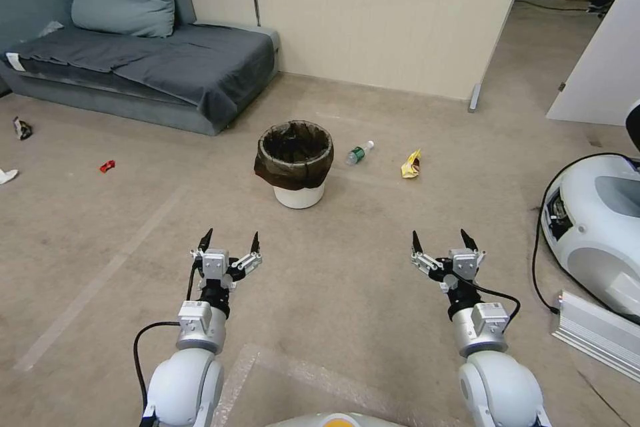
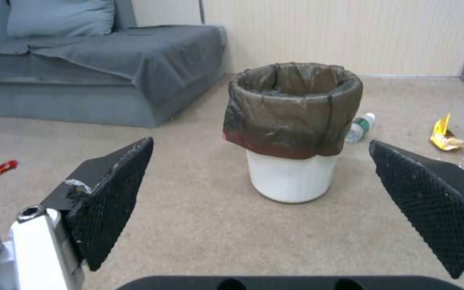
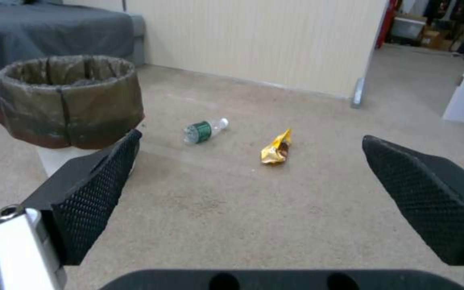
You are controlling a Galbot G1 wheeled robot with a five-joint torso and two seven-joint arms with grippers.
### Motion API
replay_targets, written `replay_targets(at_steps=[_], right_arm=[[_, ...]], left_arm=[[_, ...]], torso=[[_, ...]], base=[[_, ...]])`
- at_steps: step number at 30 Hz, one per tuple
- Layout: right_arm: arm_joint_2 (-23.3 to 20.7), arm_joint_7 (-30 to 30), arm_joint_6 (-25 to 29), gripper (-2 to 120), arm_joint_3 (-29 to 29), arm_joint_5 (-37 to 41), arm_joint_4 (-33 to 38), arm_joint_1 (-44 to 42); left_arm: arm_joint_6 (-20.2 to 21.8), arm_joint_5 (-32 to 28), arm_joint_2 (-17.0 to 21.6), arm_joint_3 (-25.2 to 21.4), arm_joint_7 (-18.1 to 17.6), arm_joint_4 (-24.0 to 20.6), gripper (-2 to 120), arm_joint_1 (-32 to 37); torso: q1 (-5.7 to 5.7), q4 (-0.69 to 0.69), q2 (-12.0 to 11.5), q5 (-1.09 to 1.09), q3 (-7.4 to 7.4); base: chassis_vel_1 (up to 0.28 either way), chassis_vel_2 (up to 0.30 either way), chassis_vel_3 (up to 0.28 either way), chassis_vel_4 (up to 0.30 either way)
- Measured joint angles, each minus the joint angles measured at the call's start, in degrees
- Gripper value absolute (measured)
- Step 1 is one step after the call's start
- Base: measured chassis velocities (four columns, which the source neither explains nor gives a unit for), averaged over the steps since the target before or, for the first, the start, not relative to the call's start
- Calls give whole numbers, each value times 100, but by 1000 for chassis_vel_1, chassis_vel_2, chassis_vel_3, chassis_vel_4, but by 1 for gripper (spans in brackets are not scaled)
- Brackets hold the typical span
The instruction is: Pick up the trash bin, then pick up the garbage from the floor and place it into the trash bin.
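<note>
The left end effector point(image 1: 227, 244) hangs low over the floor with its jaws spread wide and nothing between them, pointed toward the trash bin point(image 1: 295, 163), which stands upright ahead of it and well apart. The right end effector point(image 1: 442, 244) is held level with it on the other side, also spread wide and empty, facing the open carpet.

The bin's dark bag is folded over its rim and the white body rests on the floor in front of the grey sofa point(image 1: 133, 60). Just beside the bin on the robot's right lies the clear bottle point(image 1: 359, 153) with a green label, and a little farther right the yellow wrapper point(image 1: 411, 165). Off to the left, well apart, sit a small red wrapper point(image 1: 107, 166), a dark wrapper point(image 1: 22, 128) and a white tissue point(image 1: 7, 176).

Judging by this, nothing is done yet: the bin is not lifted and all the litter visible lies on the floor.
</note>
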Motion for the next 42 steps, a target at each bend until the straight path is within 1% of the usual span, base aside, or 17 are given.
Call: replay_targets(at_steps=[22, 25, 27, 28, 31, 32, 34, 35, 36, 37, 38, 39, 40, 41, 42], right_arm=[[1, 0, 0, 100, 1, 0, 2, -6], [30, 6, -16, 100, 20, -6, 98, -104], [152, 76, -80, 100, 111, -37, 494, -491], [152, 76, -80, 100, 111, -37, 494, -491], [343, 190, -194, 100, 250, -94, 1113, -1090], [343, 190, -194, 100, 250, -94, 1113, -1090], [496, 282, -284, 100, 364, -142, 1616, -1574], [526, 301, -302, 100, 387, -152, 1721, -1677], [526, 301, -302, 100, 387, -152, 1721, -1677], [601, 348, -343, 100, 445, -173, 1967, -1915], [601, 348, -343, 100, 445, -173, 1967, -1915], [618, 359, -356, 100, 457, -179, 2025, -1970], [626, 361, -362, 100, 463, -171, 2043, -1992], [626, 361, -362, 100, 463, -171, 2043, -1992], [630, 350, -367, 100, 470, -117, 2046, -1994]], left_arm=[[3, 0, 0, -1, 0, -2, 100, 10], [49, 0, 0, -12, -5, -69, 100, 63], [306, -17, 6, -75, -46, -421, 100, 331], [306, -17, 6, -75, -46, -421, 100, 331], [708, -58, 20, -174, -117, -959, 100, 735], [708, -58, 20, -174, -117, -959, 100, 735], [1046, -94, 32, -257, -177, -1414, 100, 1077], [1132, -101, 36, -277, -192, -1528, 100, 1164], [1132, -101, 36, -277, -192, -1528, 100, 1164], [1358, -123, 44, -333, -230, -1831, 100, 1390], [1358, -123, 44, -333, -230, -1831, 100, 1390], [1484, -135, 48, -363, -251, -2001, 100, 1518], [1524, -141, 52, -378, -264, -2130, 100, 1648], [1524, -141, 52, -378, -264, -2130, 100, 1648], [1592, -154, 51, -386, -266, -2198, 100, 1720]], torso=[[0, 0, 0, 0, 0], [0, 1, 0, 0, 0], [0, 0, 0, -1, 0], [0, 0, 0, -1, 0], [0, -1, 0, -1, -1], [0, -1, 0, -1, -1], [0, -1, 0, 0, -1], [0, -1, 0, 0, -1], [0, -1, 0, 0, -1], [0, -3, 0, -3, -1], [0, -3, 0, -3, -1], [0, -1, 1, -2, -1], [0, 3, 1, 7, -1], [0, 3, 1, 7, -1], [0, -2, 1, -9, -1]], base=[[0, 0, 0, 0], [0, 0, 0, 0], [0, 0, 0, 0], [0, 0, 0, 0], [0, 0, 0, 0], [0, 0, 0, 0], [0, 0, 0, 0], [0, 0, 0, 0], [0, 0, 0, 0], [0, 0, 0, 0], [0, 0, 0, 0], [0, 0, 0, 0], [0, 0, 0, 0], [0, 0, 0, 0], [0, 0, 0, 0]])
